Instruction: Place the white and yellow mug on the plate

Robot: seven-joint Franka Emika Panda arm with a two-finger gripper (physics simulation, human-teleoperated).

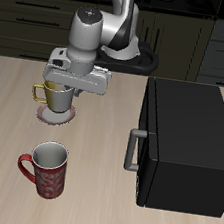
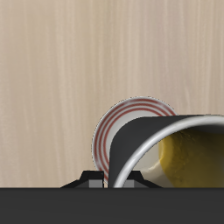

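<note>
The white and yellow mug [image 1: 54, 96] has an olive-yellow inside and a loop handle. It hangs just over the plate [image 1: 55, 120], which shows a reddish-pink rim beneath it. My gripper [image 1: 69, 88] is shut on the mug's rim on the side away from the handle. In the wrist view the mug [image 2: 179, 149] fills the space close to the camera, its rim between my fingertips [image 2: 87, 180]. The plate [image 2: 114, 122] lies on the wood beyond it, partly covered by the mug. I cannot tell whether the mug's base touches the plate.
A red patterned mug [image 1: 46, 167] stands nearer the table's front edge. A large black box with a grey handle [image 1: 185, 145] stands beside the plate. Dark cabinets line the back.
</note>
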